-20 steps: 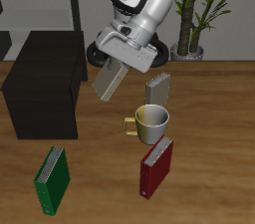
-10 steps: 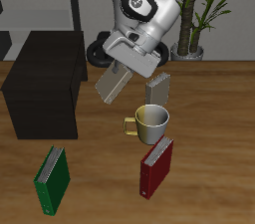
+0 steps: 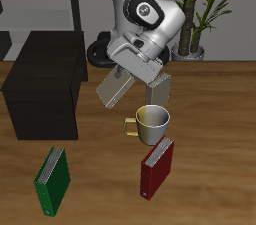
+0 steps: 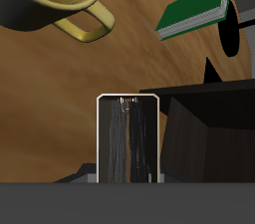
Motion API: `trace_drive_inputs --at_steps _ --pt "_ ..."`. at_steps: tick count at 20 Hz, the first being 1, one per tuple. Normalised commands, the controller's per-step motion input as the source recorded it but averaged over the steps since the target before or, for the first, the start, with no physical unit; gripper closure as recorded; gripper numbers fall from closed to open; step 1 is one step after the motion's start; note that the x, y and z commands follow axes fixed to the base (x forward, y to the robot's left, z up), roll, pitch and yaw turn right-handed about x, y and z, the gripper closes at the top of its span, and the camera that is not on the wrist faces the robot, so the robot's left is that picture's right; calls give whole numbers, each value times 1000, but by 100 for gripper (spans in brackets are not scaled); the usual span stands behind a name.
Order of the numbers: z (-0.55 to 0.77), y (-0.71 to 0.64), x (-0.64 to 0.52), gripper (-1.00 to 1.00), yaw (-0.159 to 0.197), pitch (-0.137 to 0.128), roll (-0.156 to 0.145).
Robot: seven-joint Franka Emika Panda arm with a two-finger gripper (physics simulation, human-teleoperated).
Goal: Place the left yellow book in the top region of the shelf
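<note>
We start at the shelf [image 3: 45, 79], the black cabinet standing on the wooden surface [image 3: 220, 119], its flat top bare. In front of it, nearer the front edge, the green book [image 3: 52, 179] stands upright. Moving across, we see the left yellow book [image 3: 118, 91] held in the air, tilted, with its lower edge above the surface between the shelf and the mug [image 3: 150, 122]. The tool [image 3: 133, 59] is clamped on the book's upper edge; in the wrist view the book [image 4: 128, 138] shows as a framed slab straight ahead, with the shelf's dark body [image 4: 209, 128] beside it. Just behind the mug stands the other yellow book [image 3: 160, 89], and in front of the mug the dark red book [image 3: 157, 166].

To do this step well, we judge the book needs carrying across toward the shelf while staying high enough that its hanging lower corner passes over the shelf's top edge. We would then level it and lower it onto the top, releasing only once it rests there. The mug handle sits close below the book, so we would lift before sweeping.

Compared with half a second ago, the arm's wrist has shifted slightly toward the plant side and the book hangs a touch lower and nearer the mug; the things on the surface have not moved.
</note>
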Motion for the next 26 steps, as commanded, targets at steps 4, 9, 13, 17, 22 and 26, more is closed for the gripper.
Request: trace_drive_inputs --at_steps 4,9,13,17,22,26 --pt "-134 -95 -4 100 -6 15 -29" --pt "-103 -107 35 100 2 8 -40" --pt "-171 -118 93 100 35 16 -30" --pt "-193 -128 131 100 15 26 -58" --pt "-160 -90 94 100 27 14 -45" --pt "-38 -67 -5 100 22 -19 -90"
